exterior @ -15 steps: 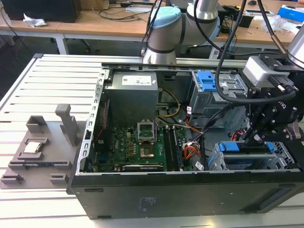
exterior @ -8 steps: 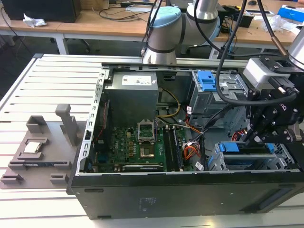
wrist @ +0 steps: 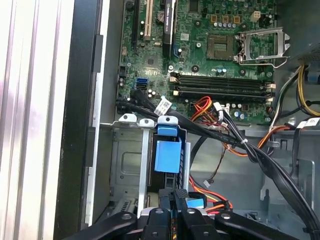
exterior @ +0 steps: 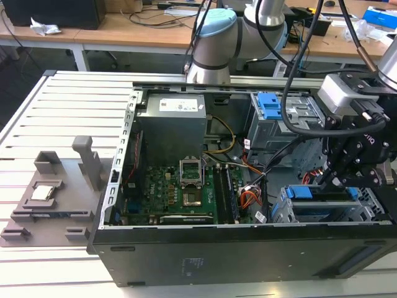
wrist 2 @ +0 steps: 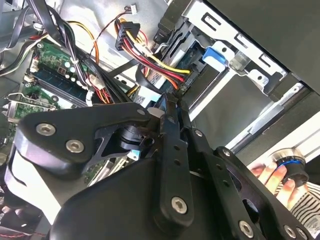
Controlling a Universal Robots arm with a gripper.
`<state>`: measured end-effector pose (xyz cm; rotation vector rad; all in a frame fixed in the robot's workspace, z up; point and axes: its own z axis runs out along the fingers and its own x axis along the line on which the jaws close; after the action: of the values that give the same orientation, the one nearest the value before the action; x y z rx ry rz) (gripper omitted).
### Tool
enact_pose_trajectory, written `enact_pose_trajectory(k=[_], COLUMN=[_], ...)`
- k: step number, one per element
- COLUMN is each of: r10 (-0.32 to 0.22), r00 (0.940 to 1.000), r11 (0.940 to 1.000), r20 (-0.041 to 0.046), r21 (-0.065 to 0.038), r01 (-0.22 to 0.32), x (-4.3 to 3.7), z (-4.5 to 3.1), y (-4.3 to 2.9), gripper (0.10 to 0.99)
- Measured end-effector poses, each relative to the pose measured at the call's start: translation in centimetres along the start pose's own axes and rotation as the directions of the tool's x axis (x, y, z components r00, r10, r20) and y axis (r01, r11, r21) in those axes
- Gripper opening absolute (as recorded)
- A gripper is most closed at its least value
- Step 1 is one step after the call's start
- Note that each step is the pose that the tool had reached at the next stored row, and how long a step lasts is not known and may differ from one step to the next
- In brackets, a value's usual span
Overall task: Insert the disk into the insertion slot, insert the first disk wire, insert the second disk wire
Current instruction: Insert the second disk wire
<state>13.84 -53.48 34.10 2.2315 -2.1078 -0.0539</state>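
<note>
The gripper is seen in the exterior view at about 3 o'clock of the open computer case, lowered over the insertion slot at the case's front corner. Its fingertips are masked there by its own black linkage. In the first wrist view the fingers are drawn nearly together, seemingly pinched on a small black connector just beside the disk's rear edge; the grip itself cannot be made out with certainty. The disk is already seated in the slot, with its blue carrier exposed and its body hidden by the cage. Its long axis is taken to run along the bay, rear end toward the motherboard. In the second wrist view much is blocked by the gripper body; a red-yellow-black wire bundle is noted above it, and a person's fingers on a knob at 4 o'clock, cut off.
</note>
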Motion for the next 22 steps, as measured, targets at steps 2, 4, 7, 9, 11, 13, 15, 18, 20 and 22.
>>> enact_pose_trajectory(k=[2, 4, 7, 9, 11, 13, 15, 18, 20, 22], r10=[0.000, 0.000, 0.000, 0.000, 0.000, 0.000, 0.000, 0.000, 0.000, 0.000], r00=[1.0000, 1.0000, 1.0000, 1.0000, 1.0000, 1.0000, 1.0000, 1.0000, 1.0000, 1.0000], r11=[1.0000, 1.0000, 1.0000, 1.0000, 1.0000, 1.0000, 1.0000, 1.0000, 1.0000, 1.0000], r20=[0.0006, 0.0009, -0.0003, -0.0004, -0.0016, -0.0011, -0.0006, -0.0003, -0.0002, -0.0001], r21=[0.000, 0.000, 0.000, 0.000, 0.000, 0.000, 0.000, 0.000, 0.000, 0.000], r01=[0.000, 0.000, 0.000, 0.000, 0.000, 0.000, 0.000, 0.000, 0.000, 0.000], x=[-0.02, -0.02, -0.02, -0.03, -0.03, -0.03, -0.04, -0.03, -0.03, -0.14], z=[0.20, 0.25, 0.15, 0.16, 0.46, 0.58, 0.62, 0.65, -0.77, -2.13], y=[-0.02, -0.02, -0.01, -0.01, -0.04, -0.05, -0.05, -0.05, 0.06, 0.15], gripper=[0.153, 0.153, 0.153, 0.153, 0.153, 0.153, 0.153, 0.231, 0.231, 0.231])
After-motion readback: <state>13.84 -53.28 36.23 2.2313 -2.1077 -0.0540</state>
